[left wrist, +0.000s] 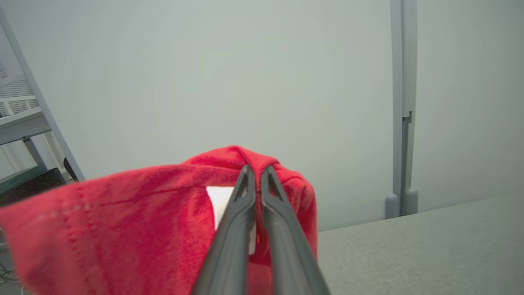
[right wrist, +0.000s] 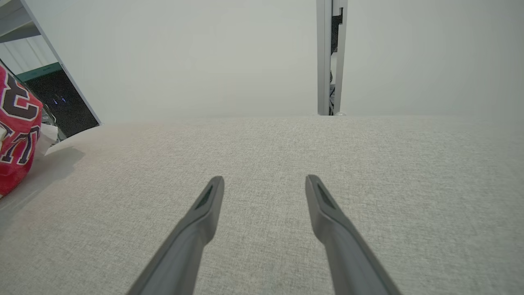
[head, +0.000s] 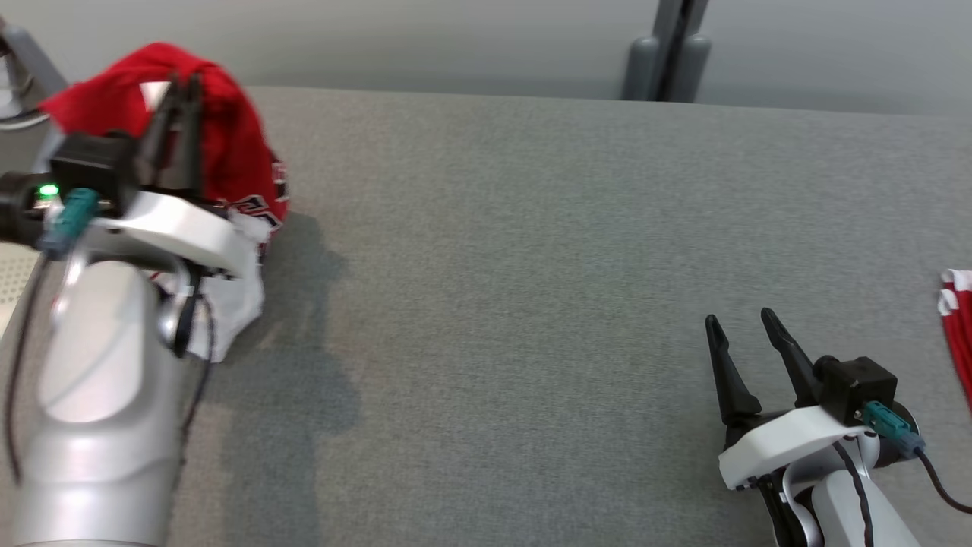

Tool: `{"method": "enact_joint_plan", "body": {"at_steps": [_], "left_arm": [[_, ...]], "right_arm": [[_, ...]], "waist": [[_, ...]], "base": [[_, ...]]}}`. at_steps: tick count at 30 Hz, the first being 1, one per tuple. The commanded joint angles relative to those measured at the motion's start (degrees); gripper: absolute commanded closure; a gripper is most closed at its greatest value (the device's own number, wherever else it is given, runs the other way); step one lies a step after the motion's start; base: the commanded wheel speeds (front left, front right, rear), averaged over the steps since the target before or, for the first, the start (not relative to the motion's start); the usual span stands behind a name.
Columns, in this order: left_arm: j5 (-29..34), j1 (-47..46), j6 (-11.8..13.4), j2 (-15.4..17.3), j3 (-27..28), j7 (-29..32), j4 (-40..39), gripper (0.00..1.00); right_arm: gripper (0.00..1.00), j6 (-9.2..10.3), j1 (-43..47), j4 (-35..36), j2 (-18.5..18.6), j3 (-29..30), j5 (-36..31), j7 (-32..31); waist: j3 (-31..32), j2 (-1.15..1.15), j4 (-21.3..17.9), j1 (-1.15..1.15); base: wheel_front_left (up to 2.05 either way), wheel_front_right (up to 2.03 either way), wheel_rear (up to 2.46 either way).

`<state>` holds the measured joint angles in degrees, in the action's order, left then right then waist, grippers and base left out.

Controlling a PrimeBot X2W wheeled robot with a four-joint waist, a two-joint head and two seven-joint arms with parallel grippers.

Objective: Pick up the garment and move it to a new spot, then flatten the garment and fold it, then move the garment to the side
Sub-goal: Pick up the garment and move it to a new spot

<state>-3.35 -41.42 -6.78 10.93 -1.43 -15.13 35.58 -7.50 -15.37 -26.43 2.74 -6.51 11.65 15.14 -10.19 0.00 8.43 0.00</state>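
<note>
While beneath garment (head: 235,144), grey tabletop (head: 531,266), pale wall (left wrist: 245,61).

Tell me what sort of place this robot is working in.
Likely a lab or test cell: a grey fabric-covered table, a bare pale partition wall with a metal post, and shelving at the side.
</note>
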Motion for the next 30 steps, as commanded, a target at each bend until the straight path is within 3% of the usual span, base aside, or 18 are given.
{"method": "enact_joint_plan", "body": {"at_steps": [1,6,13,20,21,22,23,26,30], "left_arm": [[-0.1,0.5,-0.3,-1.3,-1.7,0.0,-1.1,1.00],[-1.4,2.1,-0.7,-5.5,-8.8,0.0,-2.5,1.00],[-6.0,3.2,-0.7,-7.6,-20.2,0.0,-1.2,1.00],[-16.8,4.2,-0.1,-7.8,-39.6,0.0,-4.8,1.00],[-17.6,4.2,0.3,-7.8,-41.4,0.0,-5.0,0.90],[-18.6,4.4,0.8,-7.8,-42.9,0.0,-4.9,0.54],[-19.4,4.7,1.3,-7.8,-44.1,0.0,-4.4,0.00],[-20.6,4.9,3.0,-7.8,-45.6,0.0,-2.8,0.00],[-20.9,6.7,5.1,-7.8,-42.7,0.0,-1.4,0.00]], "right_arm": [[0.00,0.02,1.0,0.0,0.3,0.1,0.6,0.0],[0.00,0.02,1.7,-0.1,0.3,-0.3,1.5,0.0],[0.00,0.02,1.3,-0.2,0.3,-0.9,1.9,0.0],[0.00,0.02,0.2,-0.2,0.3,-1.6,2.6,0.0],[0.00,0.02,0.1,-0.2,0.3,-1.7,2.7,0.0],[0.00,0.02,0.0,-0.1,0.3,-1.6,2.7,0.0],[0.00,0.02,0.0,0.0,0.3,-1.6,2.9,0.0],[0.00,0.02,0.0,0.3,0.3,-1.4,3.1,0.0],[0.00,0.02,0.1,0.5,0.3,-0.4,3.0,0.0]], "waist": [[1.6,0.00,-1.9,0.00],[2.7,0.00,-5.6,0.00],[2.5,0.00,-10.4,0.00],[1.0,0.00,-14.9,0.00],[0.8,0.00,-15.2,0.00],[0.7,0.00,-15.4,0.00],[0.6,0.00,-15.5,0.00],[0.3,0.00,-15.6,0.00],[0.6,0.00,-14.6,0.00]], "base": [[0.00,0.00,0.00],[0.00,0.00,0.00],[0.00,0.00,0.00],[0.00,0.00,0.00],[0.00,0.00,0.00],[0.00,0.00,0.00],[0.00,0.00,0.00],[0.00,0.00,0.00],[0.00,0.00,0.00]]}}
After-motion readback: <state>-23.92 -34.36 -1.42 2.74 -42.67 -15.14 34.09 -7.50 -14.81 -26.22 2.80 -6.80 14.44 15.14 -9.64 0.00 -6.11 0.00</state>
